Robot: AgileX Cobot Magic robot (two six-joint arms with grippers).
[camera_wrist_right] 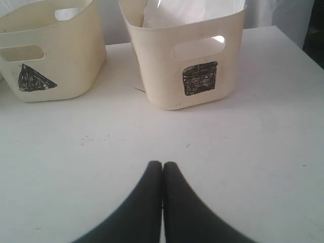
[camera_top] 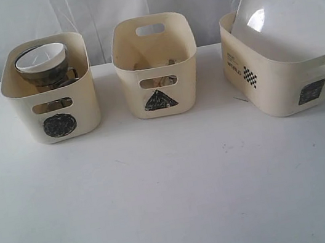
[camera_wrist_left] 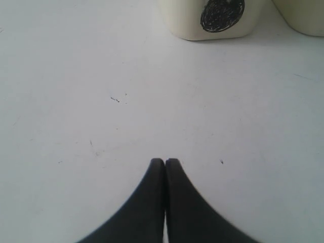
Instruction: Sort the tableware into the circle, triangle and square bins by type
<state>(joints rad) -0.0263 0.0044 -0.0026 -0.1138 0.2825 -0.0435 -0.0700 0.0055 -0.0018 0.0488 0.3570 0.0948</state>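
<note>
The cream plastic circle tub [camera_top: 24, 116], triangle tub [camera_top: 133, 98] and square tub [camera_top: 276, 90] line the back edge of the white table [camera_top: 177, 206], with open surface before them. The left black gripper [camera_wrist_left: 165, 162] and right black gripper [camera_wrist_right: 162, 164] hover clenched, empty.

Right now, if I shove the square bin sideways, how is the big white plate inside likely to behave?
The white plate leans tilted, poking above the rim of the square bin, so a shove would probably make it shift or clatter. Its glossy glare suggests a slippery surface. It looks rigid, perhaps breakable; material is unclear.
</note>
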